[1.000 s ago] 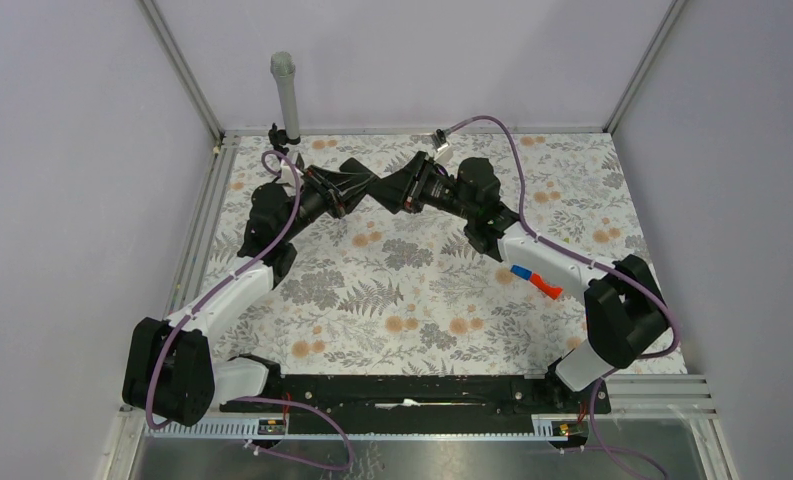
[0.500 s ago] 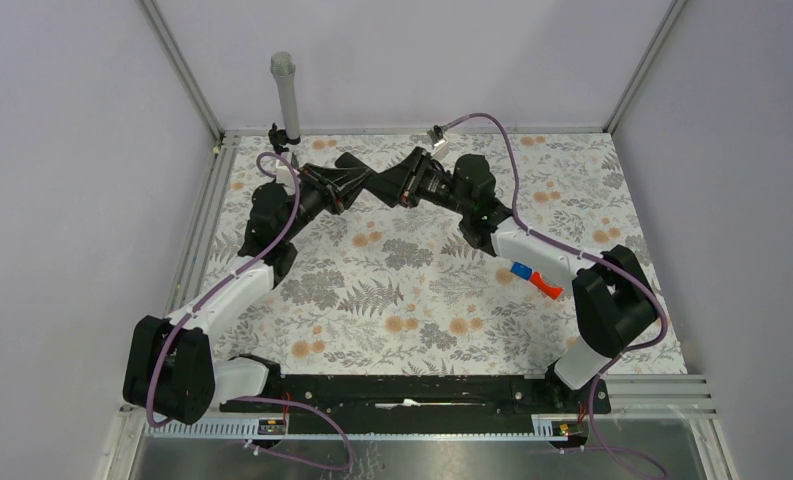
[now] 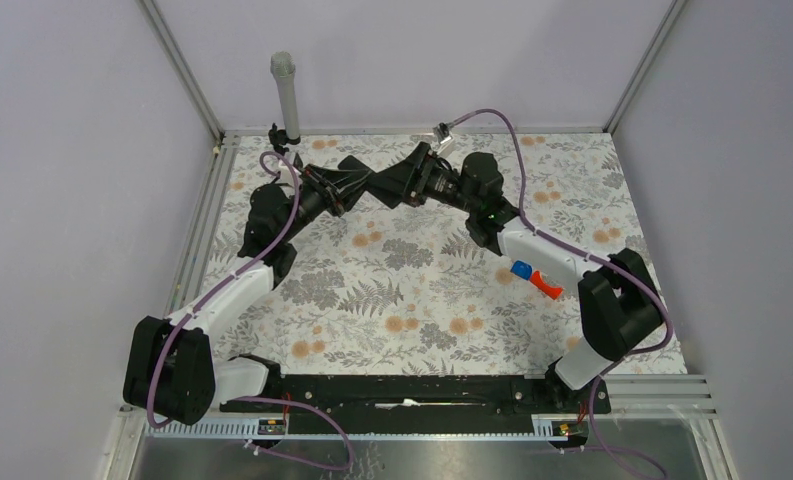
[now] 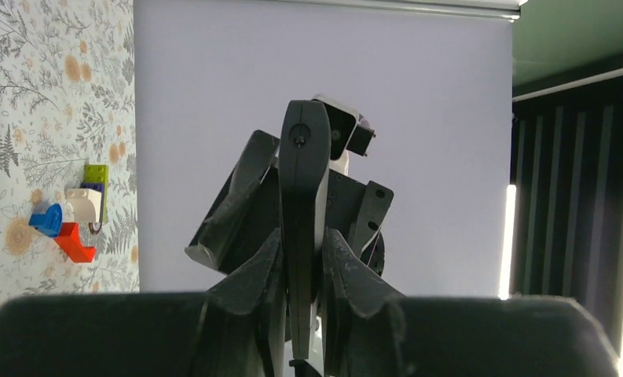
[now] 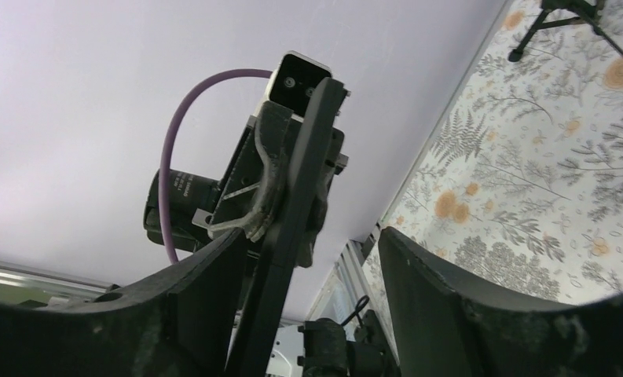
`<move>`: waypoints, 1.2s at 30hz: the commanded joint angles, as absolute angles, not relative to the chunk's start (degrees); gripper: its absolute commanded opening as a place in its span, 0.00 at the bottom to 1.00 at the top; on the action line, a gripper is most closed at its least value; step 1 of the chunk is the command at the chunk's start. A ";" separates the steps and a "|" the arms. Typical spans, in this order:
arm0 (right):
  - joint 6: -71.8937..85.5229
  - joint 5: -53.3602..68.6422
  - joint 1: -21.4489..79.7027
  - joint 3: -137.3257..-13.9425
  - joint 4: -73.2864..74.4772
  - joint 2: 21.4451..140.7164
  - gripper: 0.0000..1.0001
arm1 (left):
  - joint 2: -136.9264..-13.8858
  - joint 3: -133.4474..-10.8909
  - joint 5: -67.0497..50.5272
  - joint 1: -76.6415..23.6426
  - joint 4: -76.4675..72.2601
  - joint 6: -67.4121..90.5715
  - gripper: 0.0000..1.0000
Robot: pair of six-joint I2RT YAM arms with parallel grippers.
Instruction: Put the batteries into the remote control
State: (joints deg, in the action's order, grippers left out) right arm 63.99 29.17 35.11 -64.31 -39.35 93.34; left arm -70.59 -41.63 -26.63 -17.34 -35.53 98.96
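The remote control [image 4: 304, 196] is a slim black bar, seen edge-on in the left wrist view. My left gripper [image 4: 302, 267] is shut on its lower part and holds it up above the back middle of the table [image 3: 372, 290]. My right gripper [image 5: 312, 234] is open around the remote control [image 5: 292, 204], which lies close against its left finger [image 5: 190, 290]; the right finger [image 5: 449, 290] stands well apart. In the top view the left gripper [image 3: 357, 181] and right gripper [image 3: 397, 184] meet tip to tip. No battery shows in any view.
Red-and-blue toy pieces [image 3: 532, 278] lie beside the right forearm; they also show in the left wrist view [image 4: 64, 228]. A small black tripod [image 3: 275, 135] with a grey tube [image 3: 284, 95] stands at the back left corner. Metal rails edge the floral mat.
My right arm has shifted a little toward the back, its gripper opening wider around the remote. The left arm has stayed where it was.
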 commanded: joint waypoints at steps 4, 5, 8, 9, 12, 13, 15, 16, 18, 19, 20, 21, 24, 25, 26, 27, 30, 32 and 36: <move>59.15 32.82 33.40 -63.16 -36.24 86.97 0.81 | -69.83 -43.87 -31.40 -15.90 -41.33 99.16 0.00; 59.34 32.88 33.40 -62.97 -36.14 86.61 0.82 | -70.02 -43.86 -31.39 -15.86 -41.67 99.36 0.00; 60.35 33.48 33.32 -62.67 -36.54 86.35 0.83 | -70.31 -44.00 -31.54 -15.74 -42.01 99.23 0.00; 60.69 33.67 33.31 -62.67 -36.75 86.39 0.84 | -70.31 -44.07 -31.48 -15.73 -41.67 98.90 0.00; 61.86 34.37 33.15 -62.38 -37.90 86.27 0.86 | -70.25 -44.29 -31.79 -15.44 -41.11 97.66 0.00; 62.25 34.54 33.08 -62.26 -37.88 86.09 0.86 | -70.08 -44.30 -31.81 -15.28 -40.70 97.49 0.00; 62.49 34.32 33.05 -61.55 -38.24 85.64 0.85 | -69.96 -44.15 -31.73 -14.97 -40.58 97.94 0.00; 62.64 34.21 33.05 -61.11 -38.43 85.48 0.81 | -69.96 -44.06 -31.75 -14.87 -40.91 98.43 0.00; 62.90 34.63 33.04 -60.75 -38.76 85.83 0.71 | -70.04 -44.16 -31.87 -14.85 -41.69 99.22 0.00; 63.26 34.89 33.03 -60.90 -38.87 86.25 0.65 | -70.05 -44.27 -31.95 -14.85 -41.69 99.37 0.00; 63.62 35.34 33.05 -61.03 -39.23 86.77 0.59 | -70.05 -44.44 -31.92 -14.85 -41.81 99.48 0.00; 64.02 35.84 33.05 -61.19 -39.40 87.39 0.54 | -69.97 -44.53 -31.93 -14.85 -41.90 99.49 0.00; 64.46 36.30 33.13 -61.42 -39.42 88.61 0.44 | -69.81 -44.78 -32.01 -14.85 -42.01 99.43 0.00; 64.36 36.19 33.20 -61.46 -39.15 88.90 0.41 | -69.72 -44.82 -32.09 -14.85 -41.98 99.33 0.00; 64.01 36.07 33.24 -61.73 -38.56 89.19 0.39 | -69.62 -44.82 -32.04 -14.92 -41.93 99.32 0.00; 63.61 35.98 33.31 -62.06 -37.87 89.61 0.37 | -69.51 -44.80 -32.03 -15.00 -42.00 99.27 0.00; 62.58 35.04 33.60 -63.02 -35.54 90.84 0.32 | -69.02 -44.95 -32.37 -15.55 -42.20 99.18 0.00; 62.37 33.81 33.77 -63.76 -33.89 91.57 0.32 | -69.04 -45.48 -33.24 -16.19 -42.30 99.02 0.00; 61.61 29.39 33.84 -66.40 -27.87 93.19 0.37 | -69.47 -46.89 -35.67 -18.28 -41.65 97.92 0.00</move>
